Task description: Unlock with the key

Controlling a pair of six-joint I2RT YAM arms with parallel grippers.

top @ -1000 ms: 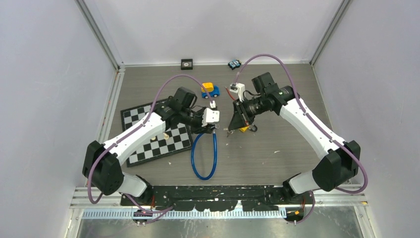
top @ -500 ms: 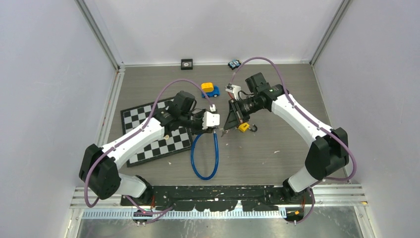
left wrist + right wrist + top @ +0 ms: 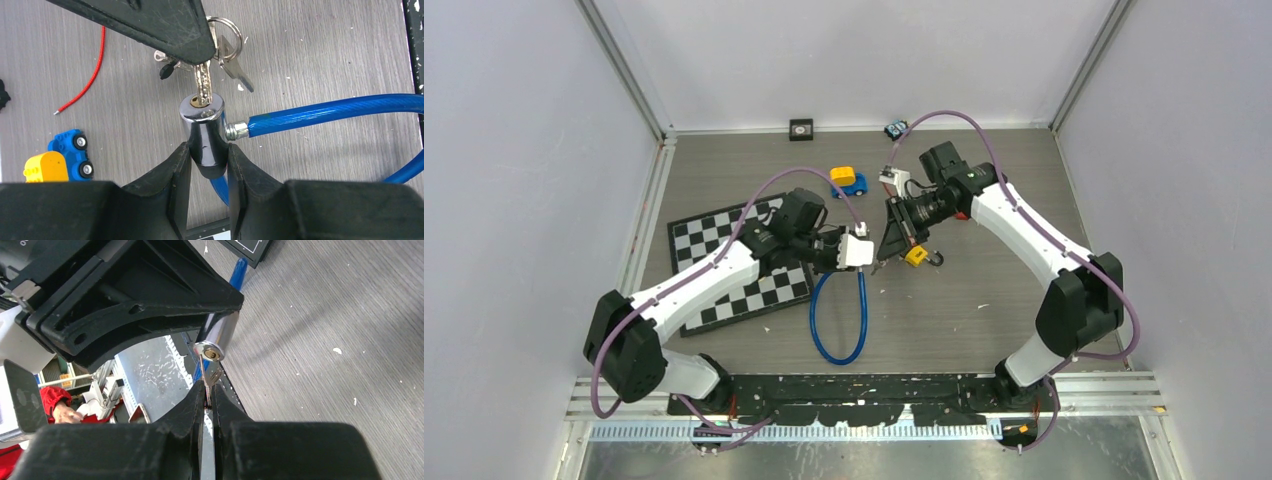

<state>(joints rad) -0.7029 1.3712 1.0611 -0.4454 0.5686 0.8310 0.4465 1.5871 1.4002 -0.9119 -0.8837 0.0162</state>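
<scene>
**Key tip near the lock's keyhole**

The left gripper (image 3: 205,152) is clamping the chrome-and-black lock cylinder (image 3: 202,131) between its partly closed fingers (image 3: 176,167), holding it just below the centre of the left wrist view with its keyhole (image 3: 199,101) facing the top of the frame. The right gripper (image 3: 207,389) is pinching the key (image 3: 202,84) between nearly shut fingers, reaching in from the top of that view. The key's tip is just beside the keyhole, not in it. A key ring (image 3: 233,31) with a spare key (image 3: 235,64) is hanging beside it. The blue cable (image 3: 330,109) is running from the cylinder to the right edge, and in the top view it is looping toward the bottom centre. A toy car (image 3: 62,162) is sitting at the lower left, and a red wire (image 3: 88,80) is lying at the upper left.
</scene>
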